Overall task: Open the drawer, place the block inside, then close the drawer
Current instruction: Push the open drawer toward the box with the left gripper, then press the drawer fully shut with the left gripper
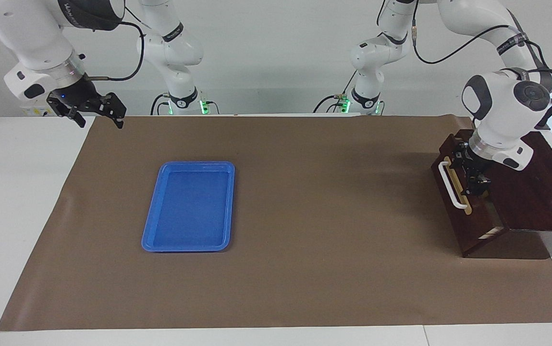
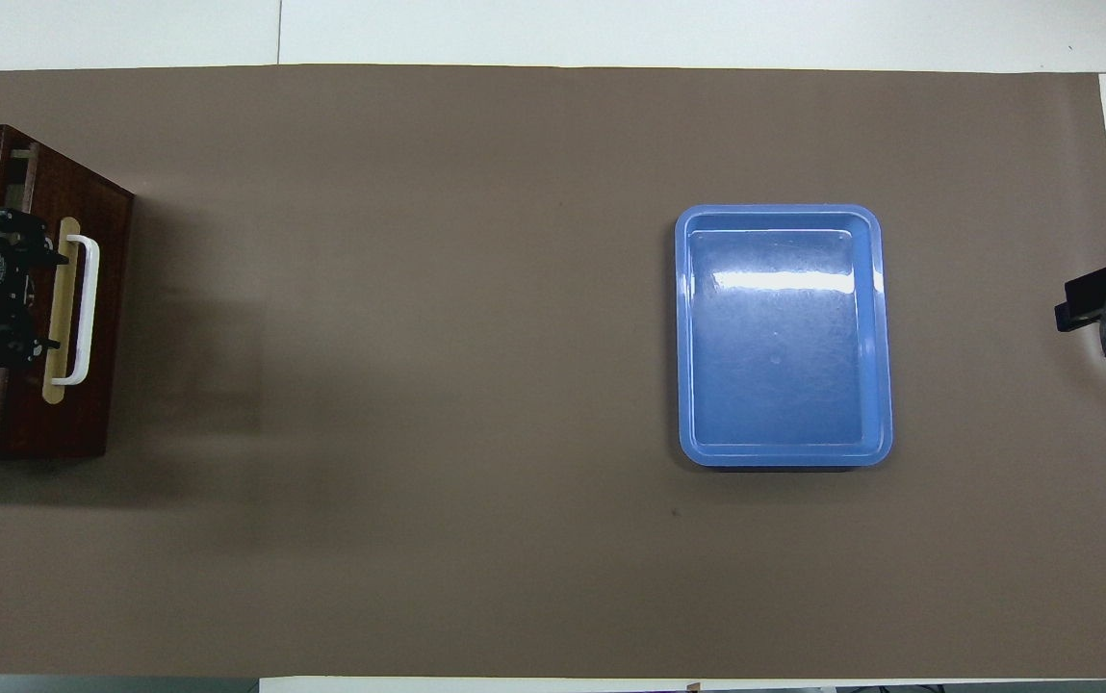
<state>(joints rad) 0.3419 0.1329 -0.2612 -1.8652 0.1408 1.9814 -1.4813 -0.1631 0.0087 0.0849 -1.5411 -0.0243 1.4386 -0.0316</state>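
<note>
The drawer (image 1: pixel 465 230) is pushed almost fully into its dark wooden box (image 1: pixel 540 197) at the left arm's end of the table. Only thin slivers of its inside show at both ends. Its white bar handle (image 1: pixel 450 185) faces the middle of the table. My left gripper (image 1: pixel 472 173) is open, its fingers down at the top edge of the drawer front, just inside the handle (image 2: pixel 86 308). The block is hidden. My right gripper (image 1: pixel 98 111) hangs open in the air over the mat's edge at the right arm's end and waits.
A flat blue tray (image 1: pixel 194 164) lies on the brown mat (image 1: pixel 304 240) toward the right arm's end, and the overhead view shows the tray (image 2: pixel 784 209) with nothing in it. White tabletop borders the mat.
</note>
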